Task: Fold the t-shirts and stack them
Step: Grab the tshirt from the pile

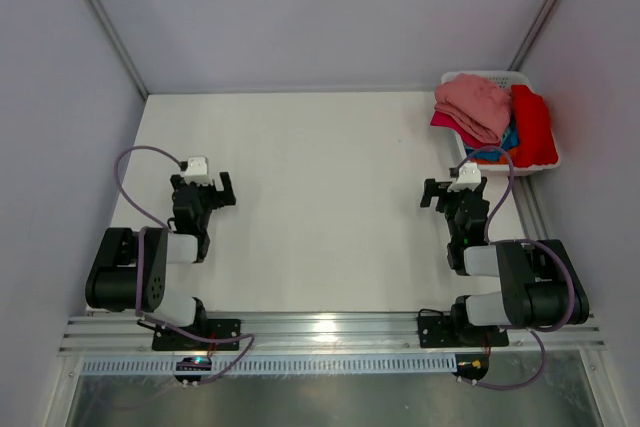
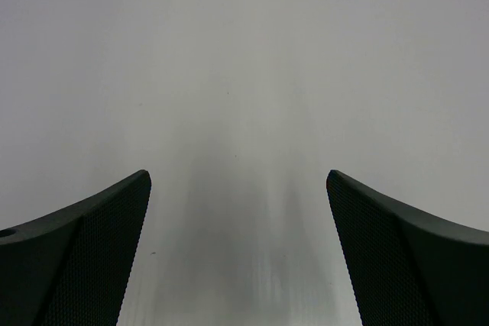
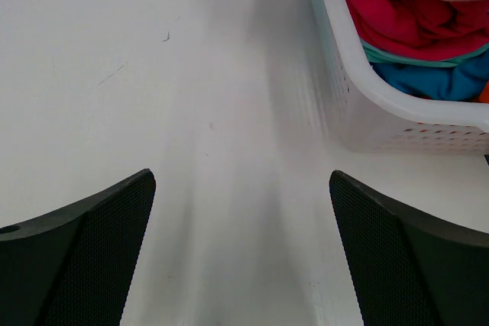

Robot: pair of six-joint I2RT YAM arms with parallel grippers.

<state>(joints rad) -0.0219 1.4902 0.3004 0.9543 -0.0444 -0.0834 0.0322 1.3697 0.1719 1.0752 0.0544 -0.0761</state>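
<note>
Right pincer (image 3: 241,175) wide, basket (image 3: 359,104) near, t-shirts (image 3: 397,13) apparently unfolded

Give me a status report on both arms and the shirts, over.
Left end effector open, empty. Right end effector open, empty, near basket. Shirts heaped in basket, none folded. Nothing in the way.

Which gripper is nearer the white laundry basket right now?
Right. The right gripper hangs just short of the basket's near-left corner, jaws open. The left gripper is far off to the left, across the table, also open.
</note>
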